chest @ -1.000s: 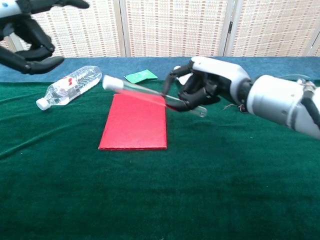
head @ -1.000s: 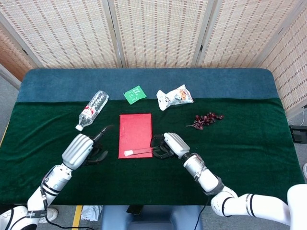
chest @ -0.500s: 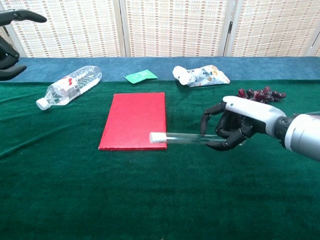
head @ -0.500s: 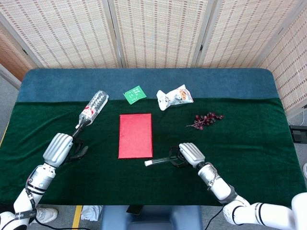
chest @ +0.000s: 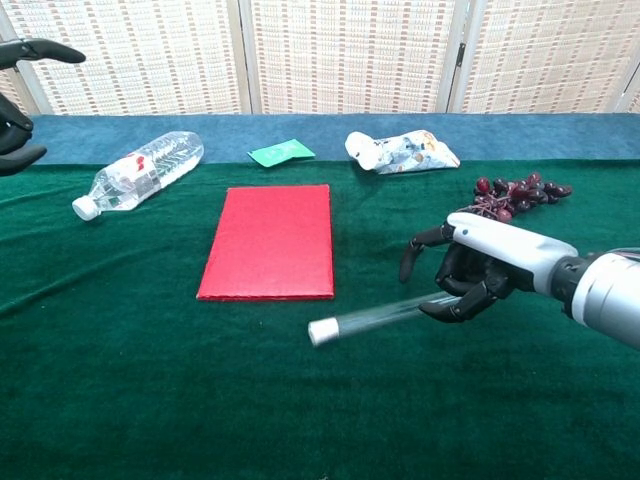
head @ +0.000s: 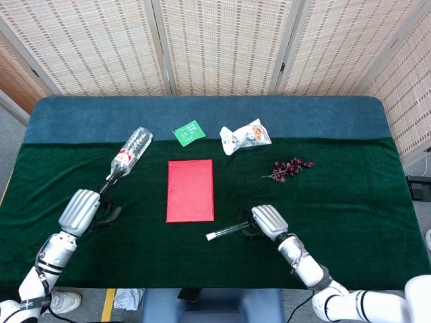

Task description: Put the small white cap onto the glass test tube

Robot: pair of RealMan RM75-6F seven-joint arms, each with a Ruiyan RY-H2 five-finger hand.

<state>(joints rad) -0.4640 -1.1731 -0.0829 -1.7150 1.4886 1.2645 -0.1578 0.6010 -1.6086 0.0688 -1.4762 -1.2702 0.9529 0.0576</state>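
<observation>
Right hand (chest: 470,275) had its dark fingers curled around one end of the clear glass test tube (chest: 385,313), so we logged it as holding the tube. The tube stuck out from that hand toward the robot's left, long axis roughly level with the capped end dipping slightly, just above the green desk cloth (chest: 150,400). The small white cap (chest: 322,332) sat on the tube's far end; we judged it already seated, so the task looked essentially done, with only setting down or release left. We could not tell from either view whether the tube touched the cloth.

Left hand (head: 84,210) was well apart, out at the left side of the desk, fingers loosely spread with nothing in them as far as we could see. Right hand was clearly the nearer one to the tube.

The flat red rectangular mat (head: 190,190) lay just beyond the capped end, not touching it. Further out: a clear plastic water bottle (head: 130,153) lying on its side, a small green paper packet (head: 189,132), a crumpled white snack bag (head: 246,136), and a bunch of dark red grapes (head: 288,167). The bottle looked nearly empty; no other containers seen.
</observation>
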